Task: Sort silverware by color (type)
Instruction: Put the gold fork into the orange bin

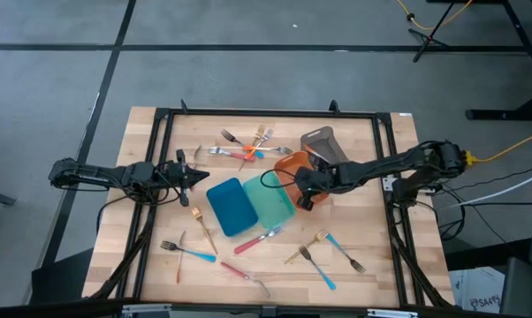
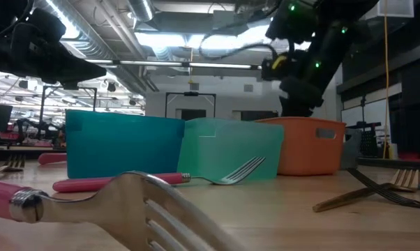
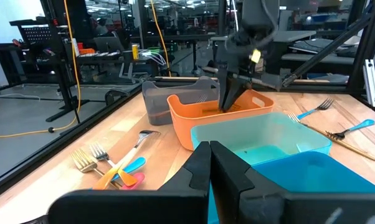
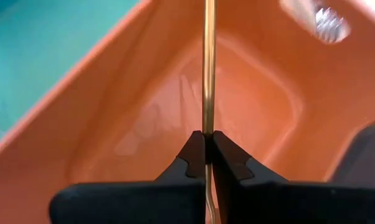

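My right gripper (image 1: 303,193) hangs over the orange tray (image 1: 290,162), shut on a slim gold utensil (image 4: 207,68); the left wrist view shows it reaching into the orange tray (image 3: 203,118). My left gripper (image 1: 192,175) hovers shut and empty left of the blue tray (image 1: 231,207). Mixed forks lie in a heap (image 1: 248,146) at the table's far side. Near the front edge lie a gold one (image 1: 202,226), a blue fork (image 1: 186,252), red ones (image 1: 257,238), gold forks (image 1: 306,249) and blue ones (image 1: 345,253). My right gripper pinches the gold utensil's thin handle (image 4: 207,127) between its two fingertips (image 4: 228,155). The fingers come from above, slanting down into the orange tray. The handle runs along the fingers and on past them over the tray's floor; its far end lies outside the frame.
Four trays sit side by side mid-table: blue, teal (image 1: 271,201), orange and grey (image 1: 323,144). A black frame (image 1: 248,113) runs around the wooden table top. Bare wood lies between my left gripper and the far heap.
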You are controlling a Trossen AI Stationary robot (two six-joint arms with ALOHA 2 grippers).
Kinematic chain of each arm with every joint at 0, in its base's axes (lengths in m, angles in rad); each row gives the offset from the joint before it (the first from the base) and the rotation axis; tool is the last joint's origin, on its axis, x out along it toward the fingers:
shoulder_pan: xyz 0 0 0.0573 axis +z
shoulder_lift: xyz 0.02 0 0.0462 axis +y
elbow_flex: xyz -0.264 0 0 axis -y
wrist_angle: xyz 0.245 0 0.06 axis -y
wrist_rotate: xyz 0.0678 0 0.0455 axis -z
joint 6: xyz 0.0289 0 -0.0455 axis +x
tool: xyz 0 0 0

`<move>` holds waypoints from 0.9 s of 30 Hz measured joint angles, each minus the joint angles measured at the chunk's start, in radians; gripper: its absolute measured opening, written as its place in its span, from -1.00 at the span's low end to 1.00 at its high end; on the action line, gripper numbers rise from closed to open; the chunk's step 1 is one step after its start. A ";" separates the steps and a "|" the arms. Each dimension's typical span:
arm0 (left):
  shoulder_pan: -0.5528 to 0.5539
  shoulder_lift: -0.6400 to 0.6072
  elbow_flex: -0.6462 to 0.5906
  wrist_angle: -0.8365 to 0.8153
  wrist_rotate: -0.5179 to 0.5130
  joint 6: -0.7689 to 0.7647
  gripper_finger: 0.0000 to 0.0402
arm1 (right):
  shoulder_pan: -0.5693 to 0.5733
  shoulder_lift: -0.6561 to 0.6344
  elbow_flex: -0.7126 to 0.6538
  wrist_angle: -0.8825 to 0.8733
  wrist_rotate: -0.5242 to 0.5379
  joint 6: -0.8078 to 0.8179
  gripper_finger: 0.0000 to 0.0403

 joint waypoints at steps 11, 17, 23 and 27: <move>0.000 0.000 0.000 0.000 0.000 0.000 -1.00 | 0.000 0.083 0.003 0.012 -0.017 0.003 -1.00; 0.000 0.000 0.000 0.000 0.000 0.000 -1.00 | 0.000 0.084 0.002 0.023 -0.015 0.003 -1.00; 0.000 0.000 0.000 0.000 0.000 -0.049 -1.00 | 0.000 0.085 0.002 0.028 -0.011 0.002 -1.00; 0.000 0.000 0.000 0.000 0.000 -0.095 -1.00 | 0.000 0.086 0.002 0.028 -0.012 0.002 -0.90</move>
